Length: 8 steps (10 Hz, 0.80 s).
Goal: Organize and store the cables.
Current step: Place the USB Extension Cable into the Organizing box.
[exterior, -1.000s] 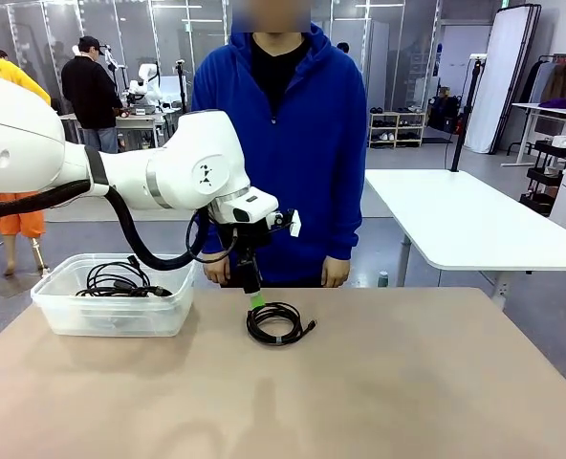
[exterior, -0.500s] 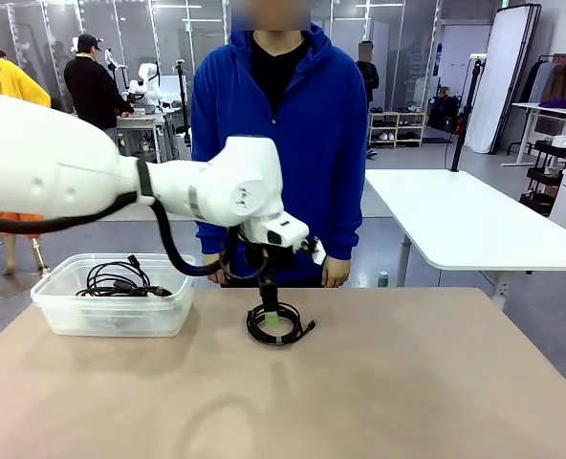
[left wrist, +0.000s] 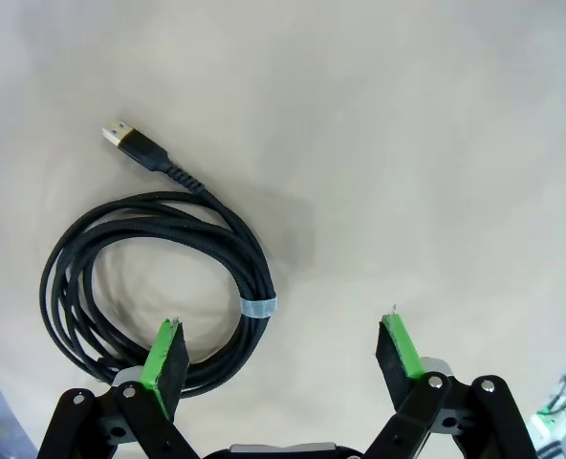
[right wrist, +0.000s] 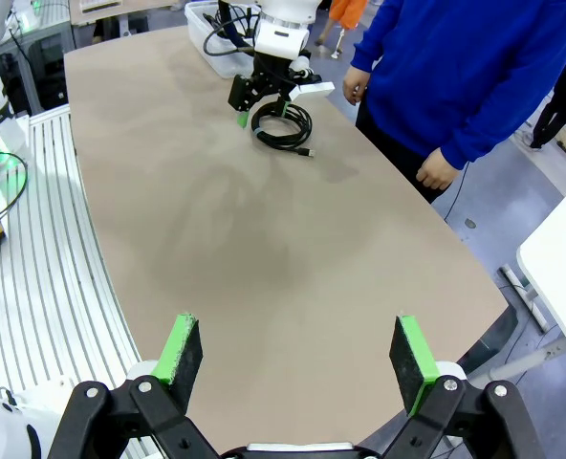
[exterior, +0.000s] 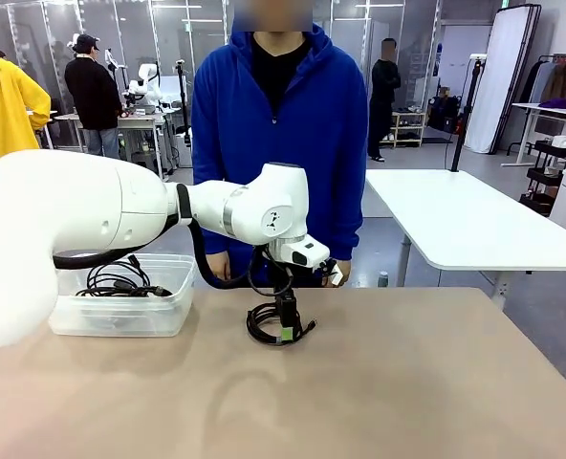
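Spanning the foreground, a tan table [exterior: 407, 382] carries one coiled cable [exterior: 269, 323] and a far-left bin [exterior: 120, 316]. Left gripper [left wrist: 281, 352] straddles the coil's edge, unclenched; right gripper [right wrist: 297, 354] likewise released.

Black round-coiled cable [left wrist: 159, 287] flat on the tan tabletop, bound by a clear tape band, USB plug with a gold tip sticking out of the loop. More loose black cables [exterior: 120, 281] piled inside the clear plastic bin.
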### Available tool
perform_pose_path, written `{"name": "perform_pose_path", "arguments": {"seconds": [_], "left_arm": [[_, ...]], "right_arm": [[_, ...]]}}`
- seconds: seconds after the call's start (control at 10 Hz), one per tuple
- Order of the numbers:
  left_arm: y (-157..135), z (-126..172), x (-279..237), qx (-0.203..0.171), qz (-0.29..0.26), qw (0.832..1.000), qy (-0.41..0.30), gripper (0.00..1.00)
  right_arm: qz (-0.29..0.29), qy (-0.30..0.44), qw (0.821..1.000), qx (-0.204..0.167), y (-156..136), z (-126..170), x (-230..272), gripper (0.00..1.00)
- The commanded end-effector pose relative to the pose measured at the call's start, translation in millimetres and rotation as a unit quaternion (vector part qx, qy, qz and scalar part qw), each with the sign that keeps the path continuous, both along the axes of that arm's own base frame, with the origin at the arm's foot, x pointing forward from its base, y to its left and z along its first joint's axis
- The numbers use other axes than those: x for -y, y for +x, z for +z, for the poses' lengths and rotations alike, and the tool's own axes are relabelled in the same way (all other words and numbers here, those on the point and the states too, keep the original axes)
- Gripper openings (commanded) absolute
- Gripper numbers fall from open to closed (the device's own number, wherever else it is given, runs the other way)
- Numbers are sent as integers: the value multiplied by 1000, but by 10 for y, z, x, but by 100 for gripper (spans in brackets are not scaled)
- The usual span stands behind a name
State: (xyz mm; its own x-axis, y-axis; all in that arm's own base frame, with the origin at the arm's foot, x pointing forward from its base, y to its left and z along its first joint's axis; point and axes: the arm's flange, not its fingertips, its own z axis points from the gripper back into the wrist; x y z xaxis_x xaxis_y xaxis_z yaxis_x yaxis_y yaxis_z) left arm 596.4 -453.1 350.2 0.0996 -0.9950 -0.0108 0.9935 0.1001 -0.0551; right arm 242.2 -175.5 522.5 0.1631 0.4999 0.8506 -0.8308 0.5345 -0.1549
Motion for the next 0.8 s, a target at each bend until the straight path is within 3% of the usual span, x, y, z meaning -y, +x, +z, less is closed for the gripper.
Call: {"name": "perform_pose_path", "arguments": {"seconds": [0.0,0.6,0.7], "left_arm": [[56,14,17,-10,14,1000,3,100],[72,-391,-85,50,14,999,13,100],[70,-398,-114,45,5,999,23,58]], "right_arm": [[5,-1,1000,6,-12,-2,7,100],[5,-1,1000,6,-12,-2,7,100],[5,-1,1000,6,-12,-2,7,100]]}}
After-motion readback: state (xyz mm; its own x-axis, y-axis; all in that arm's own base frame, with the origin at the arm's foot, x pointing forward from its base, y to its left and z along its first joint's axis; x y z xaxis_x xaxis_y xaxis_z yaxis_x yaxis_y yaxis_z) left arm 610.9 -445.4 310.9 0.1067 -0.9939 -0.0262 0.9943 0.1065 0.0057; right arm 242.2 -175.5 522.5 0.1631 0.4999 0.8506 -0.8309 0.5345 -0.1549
